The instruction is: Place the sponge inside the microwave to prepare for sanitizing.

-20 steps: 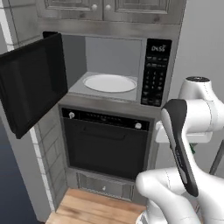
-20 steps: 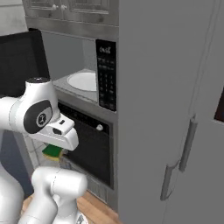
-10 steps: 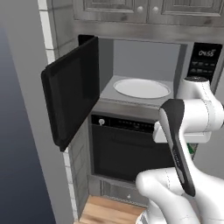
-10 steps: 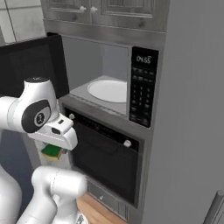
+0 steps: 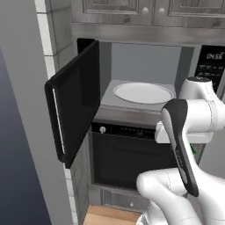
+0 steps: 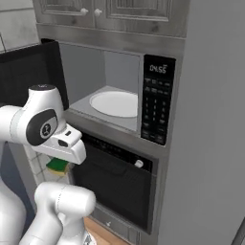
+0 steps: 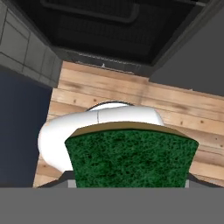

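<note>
A kitchen: built-in microwave (image 6: 143,103) above an oven (image 6: 115,186), under cabinets (image 6: 110,12).

Black oven (image 5: 127,160) built in under open cavity, round knob (image 6: 139,163) on control strip. Grey panelled cabinet doors (image 6: 119,12) above, small round knobs. Wood plank floor (image 7: 183,109) below. Tall grey panel (image 6: 210,143) to right.
</note>
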